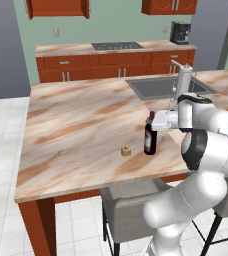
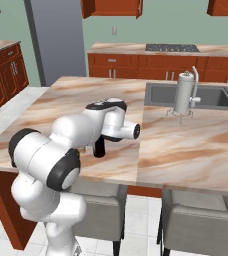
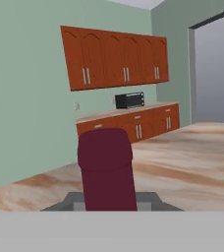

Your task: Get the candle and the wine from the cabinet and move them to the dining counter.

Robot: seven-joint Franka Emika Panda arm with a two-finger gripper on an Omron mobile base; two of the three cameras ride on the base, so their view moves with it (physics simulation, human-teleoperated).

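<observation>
So the gripper (image 1: 152, 121) is clamped on the wine (image 1: 150, 140) neck, standing it upright on the dining counter (image 1: 76, 120) just right of the candle (image 1: 126, 150).

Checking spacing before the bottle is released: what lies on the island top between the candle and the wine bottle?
Nothing. In the left base view the candle sits left of the wine, with only bare dining counter between them.
</observation>
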